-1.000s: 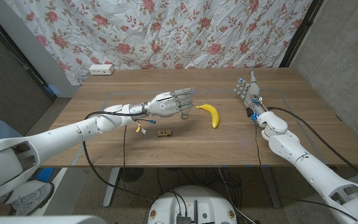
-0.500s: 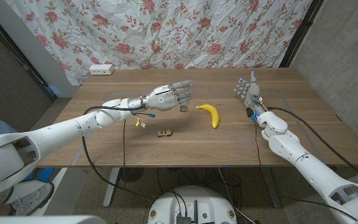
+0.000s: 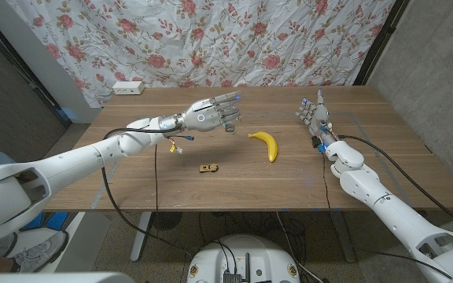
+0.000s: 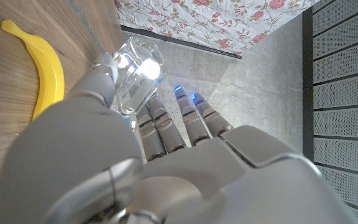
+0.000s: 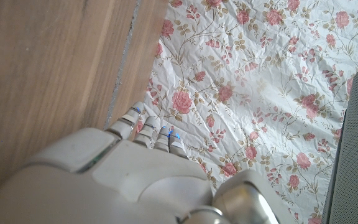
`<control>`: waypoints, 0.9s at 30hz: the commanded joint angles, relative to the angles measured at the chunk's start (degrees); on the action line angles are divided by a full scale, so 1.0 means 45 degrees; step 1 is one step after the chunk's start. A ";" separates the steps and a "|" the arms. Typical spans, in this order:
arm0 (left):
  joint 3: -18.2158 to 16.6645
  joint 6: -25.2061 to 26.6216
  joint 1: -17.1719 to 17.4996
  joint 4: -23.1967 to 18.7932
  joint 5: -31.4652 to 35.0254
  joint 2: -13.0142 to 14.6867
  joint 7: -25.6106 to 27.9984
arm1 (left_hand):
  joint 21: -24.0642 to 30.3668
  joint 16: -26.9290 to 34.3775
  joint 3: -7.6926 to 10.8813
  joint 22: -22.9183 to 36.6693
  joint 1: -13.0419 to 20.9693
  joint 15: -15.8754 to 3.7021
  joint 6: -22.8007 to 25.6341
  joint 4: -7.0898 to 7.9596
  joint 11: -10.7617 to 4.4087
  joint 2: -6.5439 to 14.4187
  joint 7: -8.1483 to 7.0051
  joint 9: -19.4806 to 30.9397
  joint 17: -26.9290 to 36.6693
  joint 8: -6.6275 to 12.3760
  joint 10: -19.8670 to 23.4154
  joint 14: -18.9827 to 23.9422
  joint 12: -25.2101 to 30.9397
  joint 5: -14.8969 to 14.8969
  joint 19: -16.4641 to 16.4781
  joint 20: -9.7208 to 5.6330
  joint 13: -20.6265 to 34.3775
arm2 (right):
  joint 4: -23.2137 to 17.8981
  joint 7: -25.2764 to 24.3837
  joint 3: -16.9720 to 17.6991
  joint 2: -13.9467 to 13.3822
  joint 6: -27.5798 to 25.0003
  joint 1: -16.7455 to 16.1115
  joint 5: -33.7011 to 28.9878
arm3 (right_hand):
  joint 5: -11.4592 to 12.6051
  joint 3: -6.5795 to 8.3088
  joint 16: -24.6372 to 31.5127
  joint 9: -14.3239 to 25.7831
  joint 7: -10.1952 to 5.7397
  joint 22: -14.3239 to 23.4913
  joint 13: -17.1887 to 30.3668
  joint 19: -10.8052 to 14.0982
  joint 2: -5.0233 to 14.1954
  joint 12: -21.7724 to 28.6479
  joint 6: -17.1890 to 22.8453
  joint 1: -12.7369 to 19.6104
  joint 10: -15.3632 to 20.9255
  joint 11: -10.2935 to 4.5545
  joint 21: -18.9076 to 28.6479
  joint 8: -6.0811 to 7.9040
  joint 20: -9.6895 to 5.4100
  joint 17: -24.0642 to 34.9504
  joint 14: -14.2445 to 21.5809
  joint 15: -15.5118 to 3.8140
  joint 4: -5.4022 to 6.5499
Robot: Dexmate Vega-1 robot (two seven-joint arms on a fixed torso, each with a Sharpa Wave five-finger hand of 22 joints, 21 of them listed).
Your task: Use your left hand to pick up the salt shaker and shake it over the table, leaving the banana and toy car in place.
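My left hand point(image 3: 213, 115) is lifted above the table's middle and grips the clear glass salt shaker point(image 4: 139, 70) between thumb and fingers; in the head view just its lower end point(image 3: 231, 128) pokes out under the fingers. To the right of that hand the yellow banana point(image 3: 265, 145) lies on the wood, also seen in the left wrist view point(image 4: 46, 70). The small tan toy car point(image 3: 208, 167) sits nearer the front, below the hand. My right hand point(image 3: 314, 113) stands at the right side of the table, fingers up and apart, holding nothing.
The wooden table point(image 3: 132, 181) has faint tape lines around its middle. A white power strip point(image 3: 128, 88) lies at the back left corner. A floral curtain point(image 3: 211, 39) hangs behind the far edge. Cables trail from my left wrist point(image 3: 178, 143).
My left hand has risen and drawn toward the back of the table with the shaker in it. Banana, toy car and right hand have stayed put.
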 commanded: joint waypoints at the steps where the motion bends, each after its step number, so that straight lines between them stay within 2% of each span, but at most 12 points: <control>1: -0.0343 0.0217 -0.0222 0.0009 0.0024 -0.0055 -0.0178 | -0.0053 -0.0042 -0.0056 0.0050 0.0275 -0.1968 0.0176 0.0007 -0.0039 0.0330 -0.0145 0.0173 0.0036 0.0034 -0.0087 -0.0058 0.0039 0.0089 -0.0009 -0.0001 0.0055 | 0.0000 0.0000 0.0001 0.0001 0.0002 0.0000 0.0001 | 0.0089 -0.0017 0.0052 0.0046 0.0111 0.0068 0.0046 0.0069 0.1298 0.0094 -0.0008 -0.0006 -0.0068 -0.0016 0.0081 0.0044 -0.0015 0.0067 -0.0074 -0.0447 0.0071; 15: -0.0662 0.0735 0.0034 0.0047 -0.0307 -0.0236 -0.0338 | -0.0056 -0.0047 -0.0097 0.0050 0.0294 -0.1964 0.0145 0.0006 -0.0038 0.0351 -0.0178 0.0176 0.0034 0.0004 -0.0193 -0.0099 0.0030 0.0091 -0.0027 0.0002 0.0054 | 0.0002 0.0002 0.0001 0.0000 0.0003 0.0000 0.0002 | 0.0089 -0.0017 0.0053 0.0046 0.0104 0.0068 0.0045 0.0072 0.1298 0.0092 -0.0005 -0.0005 -0.0070 -0.0004 0.0082 0.0045 -0.0015 0.0067 -0.0070 -0.0439 0.0070; 27: -0.0323 0.0632 0.0381 -0.0061 -0.0230 -0.0363 -0.0381 | -0.0054 -0.0043 -0.0125 0.0049 0.0308 -0.1958 0.0162 0.0007 -0.0041 0.0372 -0.0182 0.0178 0.0034 -0.0002 -0.0230 -0.0120 0.0040 0.0093 -0.0029 -0.0002 0.0056 | -0.0005 -0.0001 0.0002 -0.0001 0.0001 -0.0004 0.0002 | 0.0089 -0.0016 0.0055 0.0046 0.0102 0.0068 0.0046 0.0068 0.1299 0.0097 -0.0012 -0.0005 -0.0060 -0.0011 0.0080 0.0042 -0.0010 0.0067 -0.0065 -0.0447 0.0070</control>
